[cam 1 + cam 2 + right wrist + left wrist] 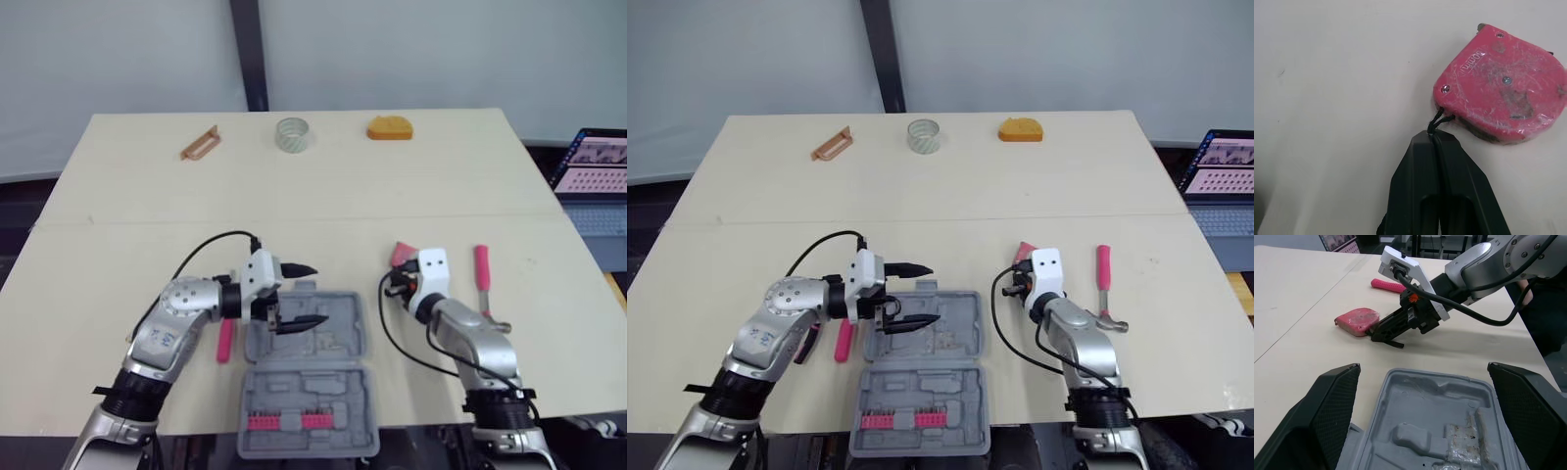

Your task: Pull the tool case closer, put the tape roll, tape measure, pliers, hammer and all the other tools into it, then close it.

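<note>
The grey tool case (338,431) lies open at the table's front edge, its moulded tray (1435,431) holding a row of pink bits. My left gripper (304,294) hovers open over the far half of the case, its fingers (1327,411) wide apart. Pink-handled pliers (225,341) lie just left of the case. To the right of the case my right gripper (1432,137) is shut, its tips pinching the black cord of the pink tape measure (1503,98), which rests flat on the table (403,254). A pink-handled hammer (482,269) lies further right. The tape roll (293,134) stands at the far edge.
At the back of the table lie a brown clip-like tool (201,143) on the left and an orange object (390,128) on the right. A laptop (598,166) sits beyond the table's right edge. Pink bits (284,422) sit in a short row in the case's near half.
</note>
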Robot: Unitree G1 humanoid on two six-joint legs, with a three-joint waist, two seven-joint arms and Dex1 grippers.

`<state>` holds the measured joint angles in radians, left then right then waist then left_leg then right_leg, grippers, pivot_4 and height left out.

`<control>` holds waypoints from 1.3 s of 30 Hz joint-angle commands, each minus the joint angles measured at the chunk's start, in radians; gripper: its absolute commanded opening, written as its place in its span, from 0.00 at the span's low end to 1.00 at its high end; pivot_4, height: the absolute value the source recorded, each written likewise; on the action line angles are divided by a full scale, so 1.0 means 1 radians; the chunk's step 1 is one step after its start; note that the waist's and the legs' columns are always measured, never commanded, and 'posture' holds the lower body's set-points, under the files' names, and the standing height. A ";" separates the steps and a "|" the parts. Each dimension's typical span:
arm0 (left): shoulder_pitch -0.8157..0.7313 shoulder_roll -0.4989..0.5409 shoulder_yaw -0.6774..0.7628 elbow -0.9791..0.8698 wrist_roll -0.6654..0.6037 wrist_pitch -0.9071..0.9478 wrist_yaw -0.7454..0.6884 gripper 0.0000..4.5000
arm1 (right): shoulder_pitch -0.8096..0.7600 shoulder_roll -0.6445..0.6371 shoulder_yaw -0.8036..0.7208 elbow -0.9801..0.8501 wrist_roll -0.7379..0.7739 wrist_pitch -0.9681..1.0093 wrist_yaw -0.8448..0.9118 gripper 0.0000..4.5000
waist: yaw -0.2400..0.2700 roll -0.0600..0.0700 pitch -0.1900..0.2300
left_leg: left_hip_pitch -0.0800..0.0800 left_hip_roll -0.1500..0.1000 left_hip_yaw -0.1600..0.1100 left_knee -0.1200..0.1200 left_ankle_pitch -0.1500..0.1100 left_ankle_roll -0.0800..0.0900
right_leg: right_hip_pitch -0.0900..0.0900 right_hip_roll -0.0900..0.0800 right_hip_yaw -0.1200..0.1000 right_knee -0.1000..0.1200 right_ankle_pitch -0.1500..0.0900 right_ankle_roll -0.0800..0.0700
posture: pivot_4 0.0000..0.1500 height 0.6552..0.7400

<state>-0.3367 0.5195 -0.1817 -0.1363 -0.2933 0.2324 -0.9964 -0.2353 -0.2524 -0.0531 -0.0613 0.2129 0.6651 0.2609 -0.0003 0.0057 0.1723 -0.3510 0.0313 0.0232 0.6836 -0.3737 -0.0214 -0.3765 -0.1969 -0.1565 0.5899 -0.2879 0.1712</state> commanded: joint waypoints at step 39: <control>0.151 0.138 -0.060 -0.141 0.006 -0.023 -0.172 1.00 | 0.682 -0.307 0.049 -0.644 0.245 0.267 0.203 0.01 | 0.025 -0.001 -0.001 | 0.000 0.000 0.000 0.000 0.000 0.000 | 0.001 0.000 0.000 -0.001 0.000 0.000 | 1.00 1.00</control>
<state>-0.1889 0.6539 -0.2450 -0.2317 -0.2807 0.2179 -1.1708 0.4229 -0.5476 -0.0128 -0.7023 0.4435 0.9212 0.4428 0.0246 0.0046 0.1718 -0.3510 0.0314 0.0234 0.6834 -0.3738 -0.0212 -0.3760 -0.1968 -0.1560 0.5886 -0.2880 0.1710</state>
